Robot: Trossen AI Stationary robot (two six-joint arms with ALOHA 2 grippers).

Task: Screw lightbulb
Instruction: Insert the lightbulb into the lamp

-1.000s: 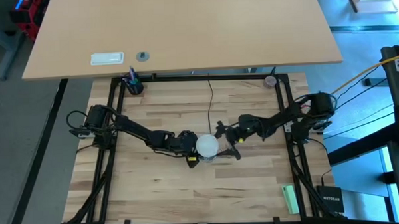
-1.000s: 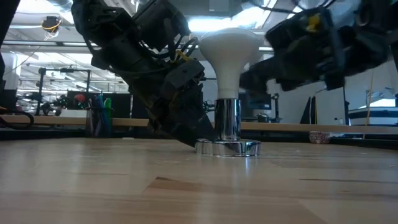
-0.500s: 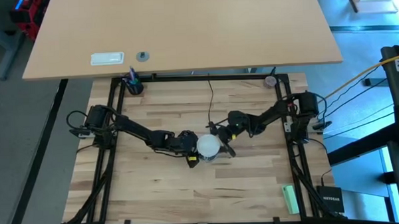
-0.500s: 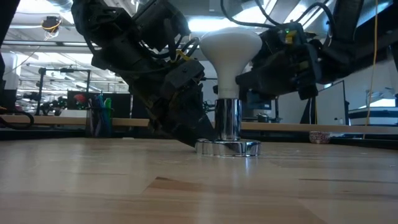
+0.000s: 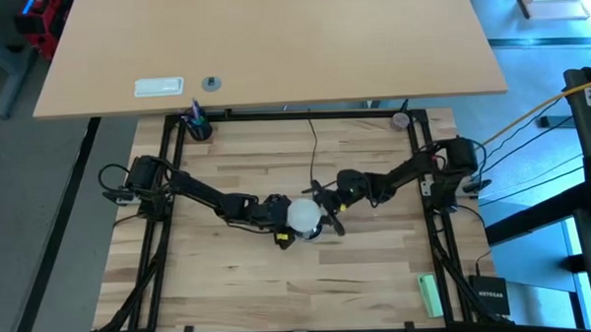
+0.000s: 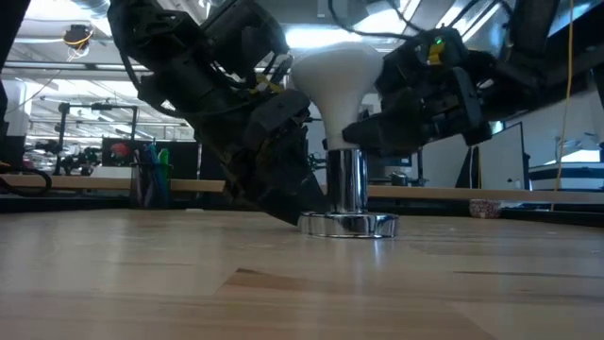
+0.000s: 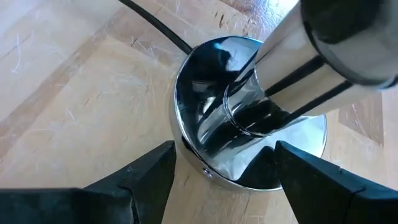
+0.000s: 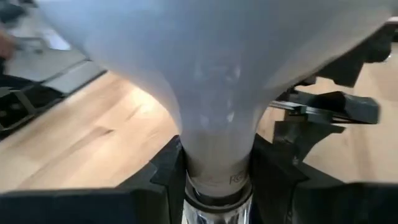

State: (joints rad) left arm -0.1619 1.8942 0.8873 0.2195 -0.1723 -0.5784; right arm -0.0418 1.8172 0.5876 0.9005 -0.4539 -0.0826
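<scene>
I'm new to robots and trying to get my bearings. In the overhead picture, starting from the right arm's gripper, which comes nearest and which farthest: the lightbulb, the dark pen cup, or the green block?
1. The lightbulb, right beside the right gripper at the table's middle.
2. The dark pen cup, far-left corner.
3. The green block, near-right corner; roughly as far off as the cup, too close to call.

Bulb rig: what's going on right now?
The bulb stands upright in the chrome socket mid-table. The left claw straddles the socket's round base, fingers open on either side of it. The right claw is at the bulb's narrow neck just above the socket, a finger on each side. Whether it is actually clamped can't be told.
</scene>
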